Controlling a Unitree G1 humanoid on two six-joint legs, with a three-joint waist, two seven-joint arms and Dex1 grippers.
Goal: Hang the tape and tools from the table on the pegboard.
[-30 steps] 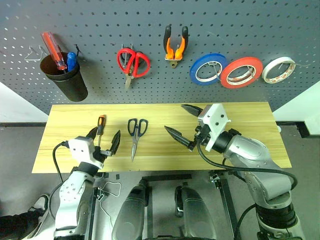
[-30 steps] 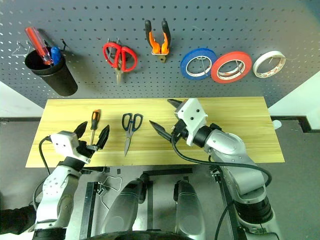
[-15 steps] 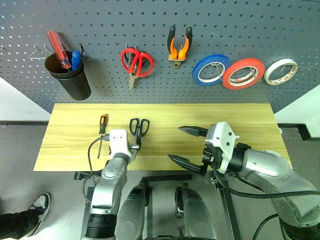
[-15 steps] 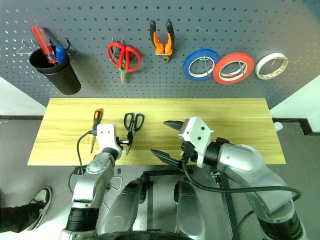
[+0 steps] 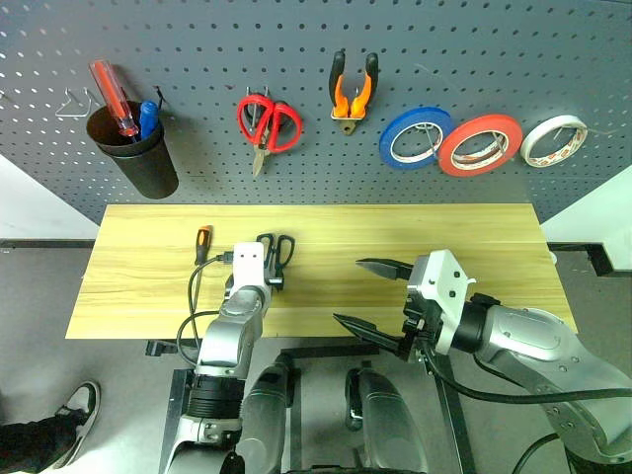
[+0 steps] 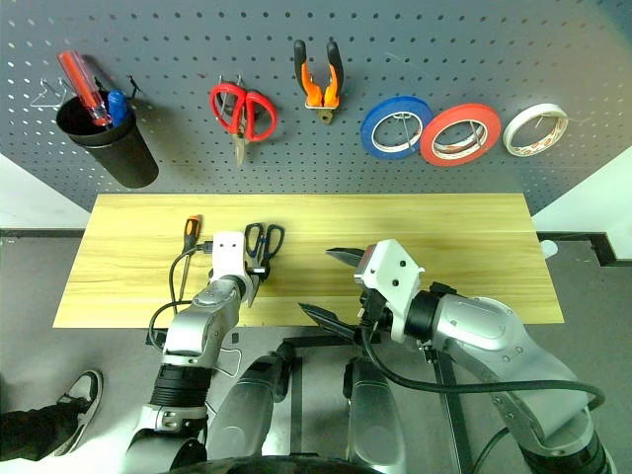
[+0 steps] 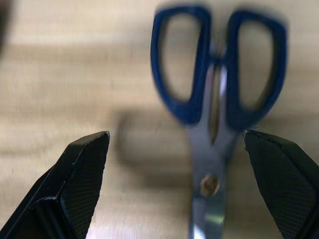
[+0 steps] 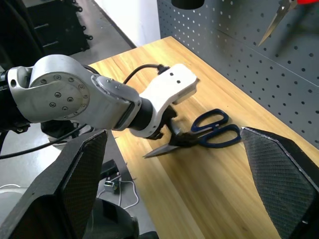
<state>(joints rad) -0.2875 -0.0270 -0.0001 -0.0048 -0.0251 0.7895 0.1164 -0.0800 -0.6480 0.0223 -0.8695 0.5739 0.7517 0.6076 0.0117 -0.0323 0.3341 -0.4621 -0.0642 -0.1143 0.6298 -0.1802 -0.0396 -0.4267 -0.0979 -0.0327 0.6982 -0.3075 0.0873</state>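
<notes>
Dark blue-black scissors (image 5: 275, 249) lie flat on the table (image 5: 494, 232) of light wood grain, handle loops toward the pegboard (image 5: 553, 49), blades largely hidden beneath the left gripper (image 8: 175, 135); in the left wrist view the scissors' pivot sits between the two spread fingers, nearer one of them, and whether either pad touches the metal cannot be told; the left gripper stands wide apart over the blades, holding nothing; just beside it, toward the robot's left, the slim screwdriver (image 5: 200, 247) with orange-and-black handle lies on the table, handle toward the pegboard; the right gripper (image 5: 376, 296) hovers over the table's near edge, well apart from the scissors, its two black fingers spread wide and empty; on the pegboard the orange-and-black pliers (image 5: 352, 91) hang handles up, above and slightly right of the scissors on the table; to their right hang a blue roll (image 5: 415, 136), the bright red tape roll (image 5: 480, 144) and a white roll (image 5: 552, 139) in a row; to their left hang red scissors (image 5: 265, 123); farther left a black cup (image 5: 136, 153) on the pegboard holds a red screwdriver (image 5: 110, 97).
</notes>
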